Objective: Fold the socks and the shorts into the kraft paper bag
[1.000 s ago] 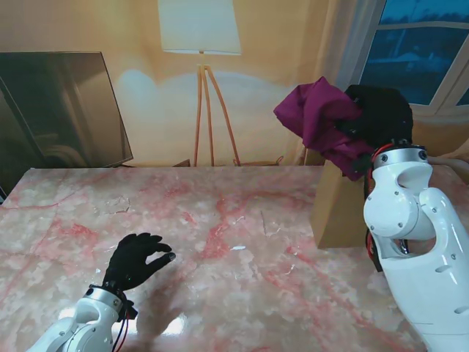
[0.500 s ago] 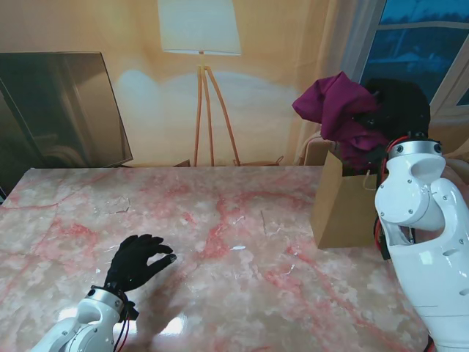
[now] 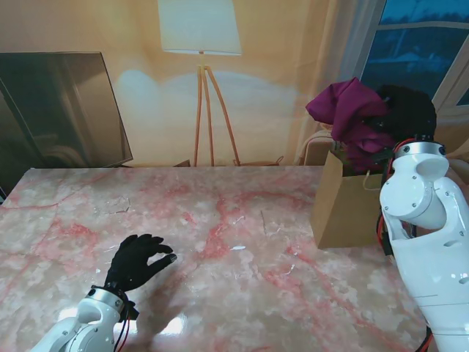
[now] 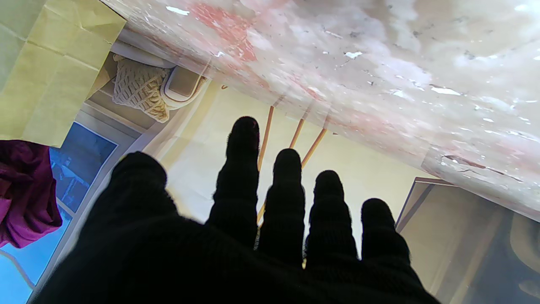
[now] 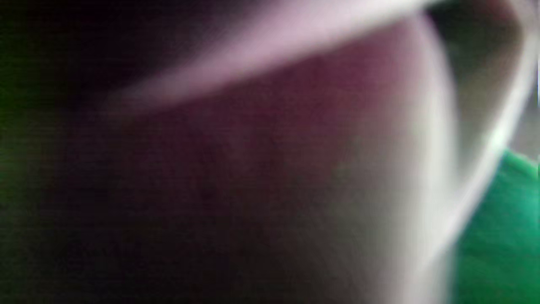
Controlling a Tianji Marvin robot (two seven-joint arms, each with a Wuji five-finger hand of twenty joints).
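My right hand (image 3: 407, 111), in its black glove, is shut on the bunched maroon shorts (image 3: 350, 117) and holds them right over the open mouth of the kraft paper bag (image 3: 344, 209), which stands upright at the table's right. The cloth's lower end hangs at the bag's rim. The right wrist view is a dark maroon blur of shorts (image 5: 270, 169) pressed against the lens. My left hand (image 3: 135, 260) is held open above the marble near me at the left, fingers spread (image 4: 244, 177), holding nothing. In that wrist view the shorts (image 4: 23, 190) and the bag (image 4: 46, 63) show. No socks are visible.
The pink marble table (image 3: 220, 242) stretches between the two hands. A floor lamp (image 3: 201, 81) and a dark screen (image 3: 58, 110) stand behind the table's far edge. A window (image 3: 421, 44) lies behind the bag.
My right hand has carried the shorts to the right and slightly down, from beside the bag to over its mouth. The left hand has stayed where it was.
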